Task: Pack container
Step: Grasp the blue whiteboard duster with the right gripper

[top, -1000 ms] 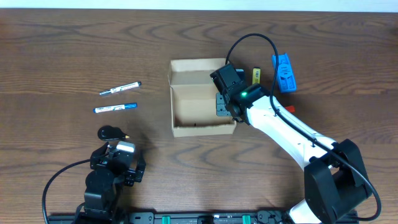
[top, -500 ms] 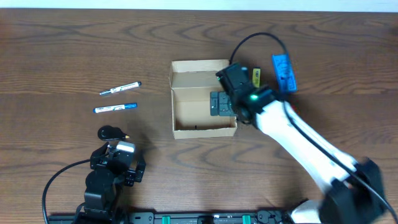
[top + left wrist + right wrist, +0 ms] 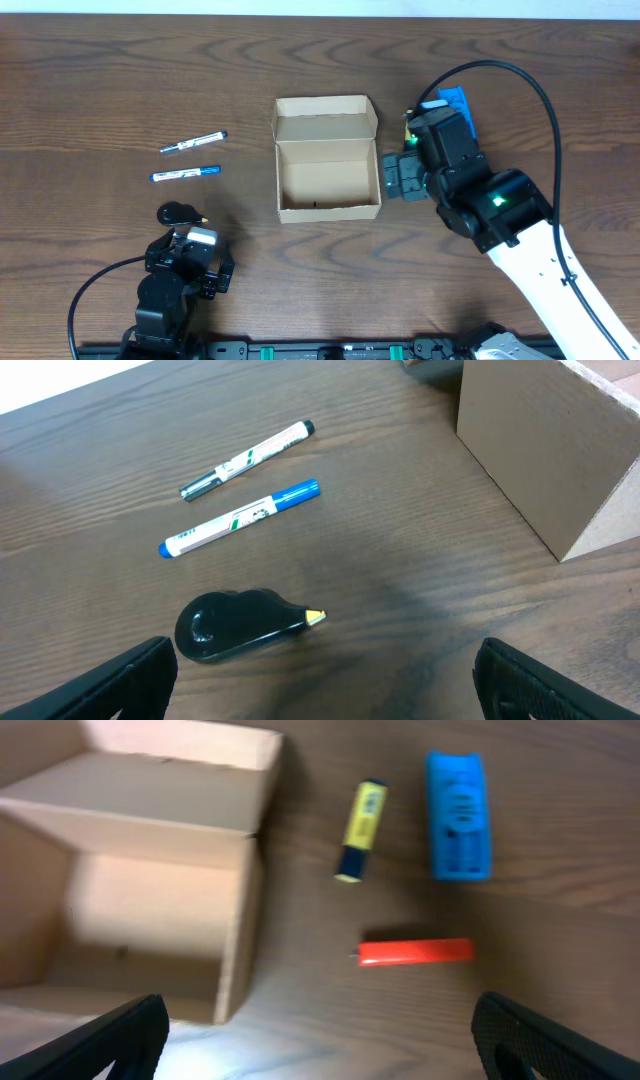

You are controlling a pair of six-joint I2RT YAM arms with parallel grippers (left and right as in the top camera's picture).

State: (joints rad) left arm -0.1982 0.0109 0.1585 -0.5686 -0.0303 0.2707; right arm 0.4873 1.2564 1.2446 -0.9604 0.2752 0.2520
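The container (image 3: pixel 328 211) is a tan cardboard box in mid-table, its flap lid open at the back and its inside empty. It also shows in the right wrist view (image 3: pixel 240 930) and the left wrist view (image 3: pixel 560 450). My right gripper (image 3: pixel 392 178) hangs open and empty just right of the box; in its own view (image 3: pixel 320 1040) it is above bare table. A red marker (image 3: pixel 415 952), a yellow highlighter (image 3: pixel 359 817) and a blue case (image 3: pixel 459 815) lie beyond it. My left gripper (image 3: pixel 192 262) is open and empty at the front left (image 3: pixel 320 685).
Two white markers (image 3: pixel 193 142) (image 3: pixel 185 174) lie left of the box. A black tape dispenser (image 3: pixel 180 213) sits just ahead of my left gripper, also in the left wrist view (image 3: pixel 235 625). The blue case (image 3: pixel 457 104) is partly hidden by my right arm.
My right gripper has moved out from over the box's right side to the table just right of it. The left arm has not moved.
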